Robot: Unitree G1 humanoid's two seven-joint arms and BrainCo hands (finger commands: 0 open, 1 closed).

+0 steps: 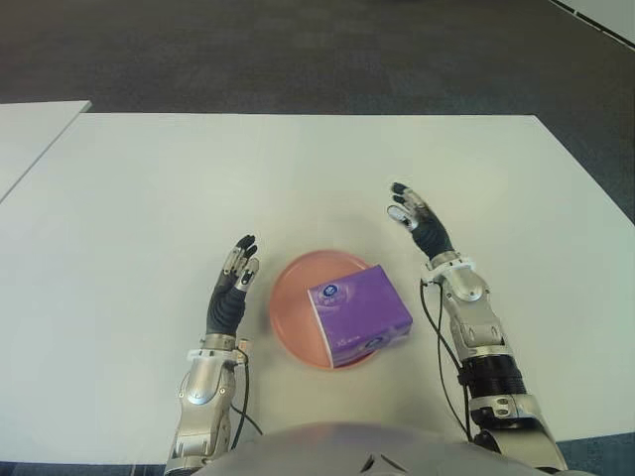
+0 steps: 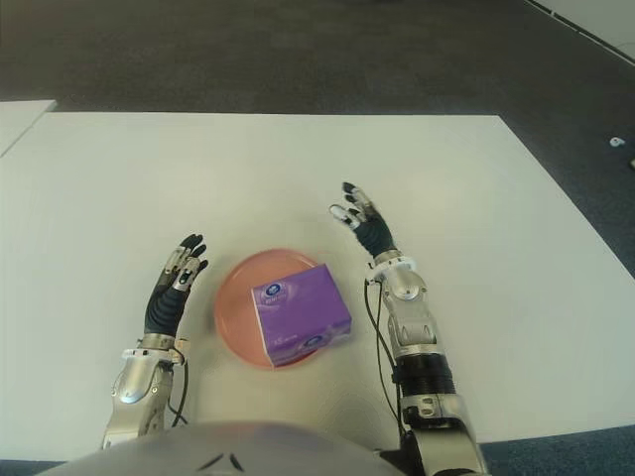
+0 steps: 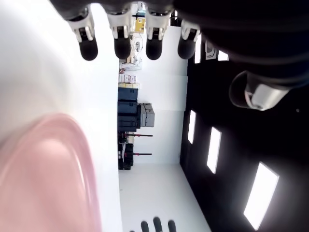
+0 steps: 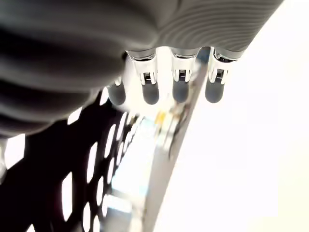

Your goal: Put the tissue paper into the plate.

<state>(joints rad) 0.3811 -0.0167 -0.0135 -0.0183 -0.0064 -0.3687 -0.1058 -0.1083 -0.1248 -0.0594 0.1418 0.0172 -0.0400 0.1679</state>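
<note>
A purple tissue paper pack (image 1: 359, 312) lies in the pink plate (image 1: 293, 307) near the front middle of the white table (image 1: 149, 198), overhanging the plate's right rim. My left hand (image 1: 234, 283) is open just left of the plate, fingers straight and holding nothing. My right hand (image 1: 417, 220) is open to the right of and beyond the plate, apart from the pack, fingers extended. In the left wrist view the plate's rim (image 3: 58, 159) shows close to the straight fingertips (image 3: 123, 48). The right wrist view shows extended fingertips (image 4: 181, 92).
A second white table (image 1: 30, 129) stands at the far left with a gap between. Dark carpet (image 1: 298, 50) lies beyond the table's far edge. Cables run along both forearms.
</note>
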